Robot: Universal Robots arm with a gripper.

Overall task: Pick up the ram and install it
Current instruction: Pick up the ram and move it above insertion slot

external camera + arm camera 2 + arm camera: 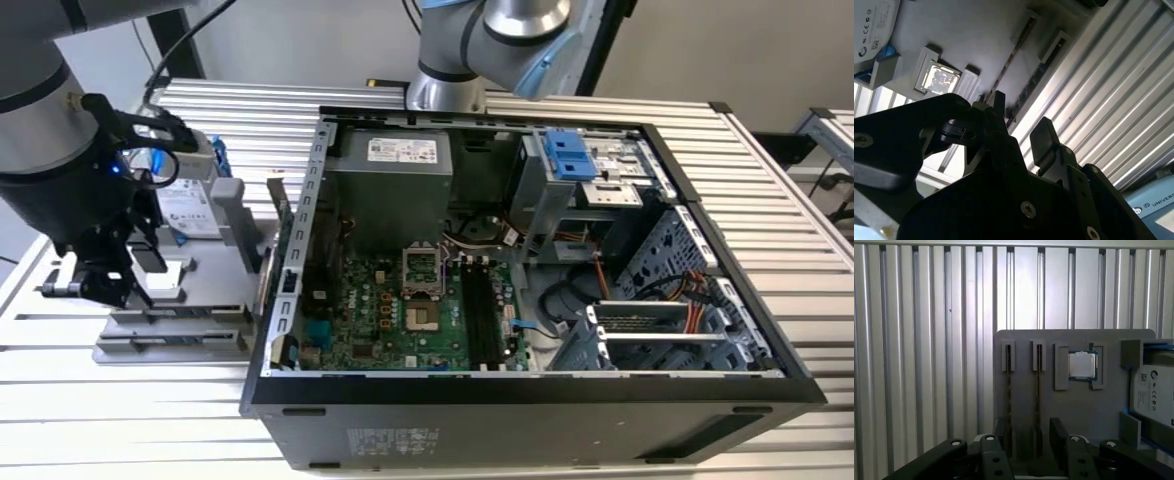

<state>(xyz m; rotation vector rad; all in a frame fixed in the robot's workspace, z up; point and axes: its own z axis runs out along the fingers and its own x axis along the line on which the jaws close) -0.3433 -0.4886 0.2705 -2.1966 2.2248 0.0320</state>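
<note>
Two ram sticks stand on edge in slots of a grey tray [1104,410], one ram [1008,400] beside the other ram [1038,400]; both rams also appear in the second wrist view [1015,55] [1040,72]. My gripper [1030,439] hovers open just above their near ends, holding nothing. Its fingers [1059,432] straddle the sticks. In the exterior view the gripper [104,282] hangs over the tray [200,330], at the exterior view's left of the open computer case [534,400].
The tray also carries a processor chip [1082,365] and a silver hard drive with a blue frame [1154,395]. Inside the case, the motherboard's black memory slots [483,310] lie right of the processor socket [422,270]. A ribbed metal table [134,420] lies under everything.
</note>
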